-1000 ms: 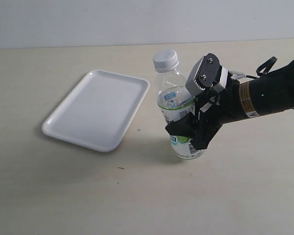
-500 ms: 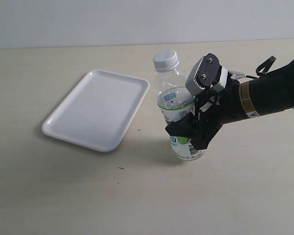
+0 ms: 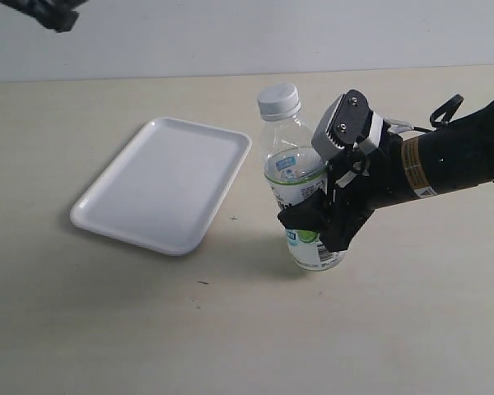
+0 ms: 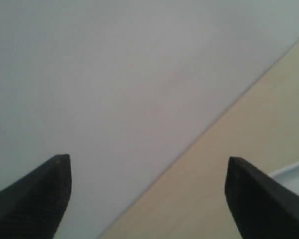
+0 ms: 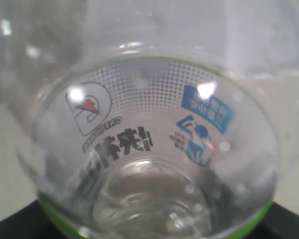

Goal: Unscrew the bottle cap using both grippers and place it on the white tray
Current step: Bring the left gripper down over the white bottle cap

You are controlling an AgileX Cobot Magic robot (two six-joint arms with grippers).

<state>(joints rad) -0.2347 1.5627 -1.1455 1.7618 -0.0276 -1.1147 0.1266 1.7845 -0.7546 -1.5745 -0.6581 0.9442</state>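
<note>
The clear bottle point(image 3: 300, 193) with a green-and-white label stands upright on the table, its white ribbed cap point(image 3: 278, 100) still on the neck. My right gripper point(image 3: 317, 222) is shut on the bottle's lower body; in the right wrist view the bottle point(image 5: 149, 144) fills the frame and the fingers barely show. The white tray point(image 3: 160, 181) lies flat to the bottle's left with nothing on it. My left gripper point(image 3: 45, 10) hangs high at the exterior view's top left corner, far from the bottle. Its dark fingertips point(image 4: 50, 184) stand wide apart around nothing, so the left gripper point(image 4: 148, 184) is open.
A pale wall point(image 3: 230, 33) rises behind the beige table point(image 3: 148, 329). The left wrist view shows that wall, the table's far edge and a corner of the tray point(image 4: 294, 174).
My left gripper has come into the exterior view at the top left corner. The bottle and the right gripper have not moved.
</note>
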